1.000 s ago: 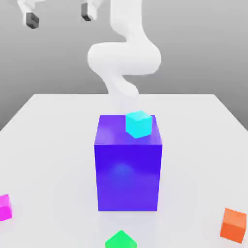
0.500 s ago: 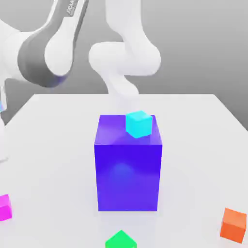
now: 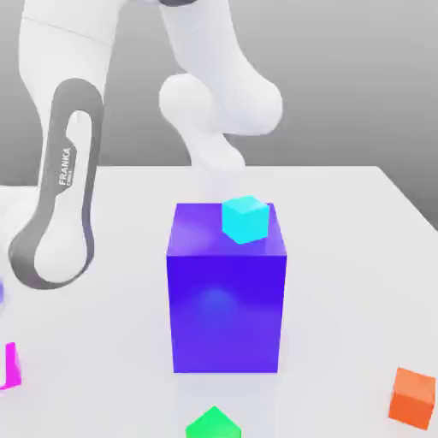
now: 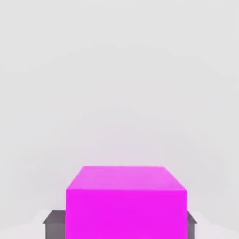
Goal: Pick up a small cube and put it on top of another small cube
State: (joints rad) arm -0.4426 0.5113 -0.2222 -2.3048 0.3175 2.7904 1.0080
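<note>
In the hand view, a small magenta cube (image 4: 125, 201) sits between my two grey fingers (image 4: 54, 225), which press against its opposite sides. My gripper (image 4: 122, 225) is shut on this cube, which rests on the white table (image 4: 119, 93). At the exterior view's lower left edge a sliver of the magenta cube (image 3: 11, 366) shows, with my white arm (image 3: 58, 197) reaching down above it. A small cyan cube (image 3: 245, 218) rests on top of a large blue block (image 3: 226, 295). A small green cube (image 3: 212, 425) and a small orange cube (image 3: 412, 396) lie on the table near its front.
The large blue block stands in the middle of the white table (image 3: 342, 222) and rises well above the small cubes. My arm's lower link hangs over the exterior view's left side of the table.
My arm has swung down from high at the back to the exterior view's lower left. The fingers, wide apart before, have come together on the magenta cube.
</note>
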